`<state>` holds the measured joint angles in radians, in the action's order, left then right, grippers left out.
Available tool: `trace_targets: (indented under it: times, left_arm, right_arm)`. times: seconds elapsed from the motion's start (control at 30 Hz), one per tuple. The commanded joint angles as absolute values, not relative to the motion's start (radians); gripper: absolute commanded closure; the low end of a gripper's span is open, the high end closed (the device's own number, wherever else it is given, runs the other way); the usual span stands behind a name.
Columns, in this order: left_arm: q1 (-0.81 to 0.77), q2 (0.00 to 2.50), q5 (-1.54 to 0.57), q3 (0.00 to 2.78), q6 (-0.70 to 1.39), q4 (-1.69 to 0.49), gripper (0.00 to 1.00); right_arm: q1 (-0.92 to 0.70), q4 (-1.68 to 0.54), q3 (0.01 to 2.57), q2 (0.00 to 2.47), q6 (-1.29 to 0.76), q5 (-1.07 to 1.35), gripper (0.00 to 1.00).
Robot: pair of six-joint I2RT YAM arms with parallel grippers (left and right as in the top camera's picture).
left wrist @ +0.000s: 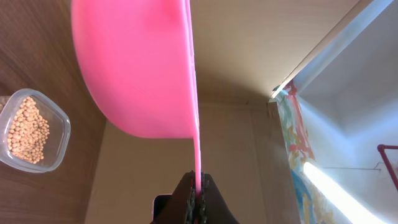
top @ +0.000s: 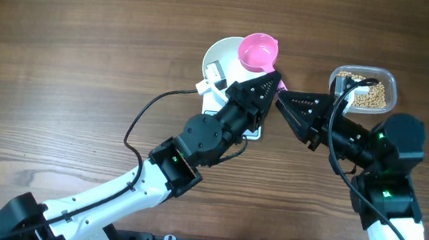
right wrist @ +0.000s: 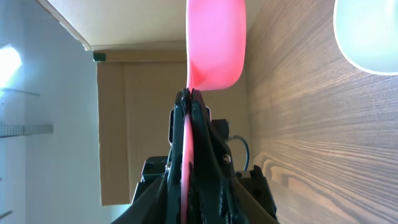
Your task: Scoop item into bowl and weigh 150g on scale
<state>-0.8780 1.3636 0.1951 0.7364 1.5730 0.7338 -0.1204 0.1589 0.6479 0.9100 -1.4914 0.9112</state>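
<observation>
Overhead view: the left pincer (top: 273,78) is clamped on the handle of a pink scoop (top: 258,51), whose cup hangs over the right rim of the white bowl (top: 220,55) at upper centre. The right pincer (top: 279,96) closes in on the same handle from the right. In the right wrist view its fingers (right wrist: 202,130) stand narrow, one on each side of the handle, not yet closed on it. Beans (top: 365,93) lie in a clear tub (top: 337,75) at upper right of the wooden tabletop (top: 61,56), apart from the bowl. Only a white corner of the scale (top: 255,134) shows below the left arm. Left wrist view: scoop edge-on between closed fingers, tub at left.
</observation>
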Motion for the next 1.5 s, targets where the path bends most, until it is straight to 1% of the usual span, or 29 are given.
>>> trace_targets:
  times: [0.0,0.27,0.47,0.77,0.93,1.17,1.23,1.47]
  left_arm:
    - [-0.885,1.375,0.215,0.740,1.548,0.736,0.96]
    - [-0.885,1.375,0.215,0.740,1.548,0.736,0.96]
    - [-0.885,1.375,0.215,0.740,1.548,0.736,0.96]
    - [-0.884,1.375,0.215,0.740,1.549,0.736,0.96]
    - [-0.884,1.375,0.215,0.740,1.549,0.736,0.96]
    - [-0.884,1.375,0.215,0.740,1.549,0.736,0.96]
    - [-0.884,1.375,0.216,0.740,1.549,0.736,0.96]
    - [-0.884,1.375,0.219,0.740,1.549,0.736,0.96]
  right_arm:
    - [-0.126,0.170,0.661,0.913,-1.496,0.860,0.73]
    - [-0.126,0.178,0.661,0.913,-1.495,0.830,0.73]
    - [-0.126,0.206,0.661,0.913,-1.495,0.830,0.78]
    - [-0.136,0.206,0.661,0.934,-1.491,0.831,0.78]
    - [-0.165,0.237,0.661,0.955,-1.495,0.830,0.80]
    - [-0.167,0.251,0.661,0.960,-1.493,0.814,0.82]
    - [-0.167,0.250,0.661,0.960,-1.493,0.815,0.83]
    - [-0.167,0.246,0.661,0.960,-1.492,0.815,0.91]
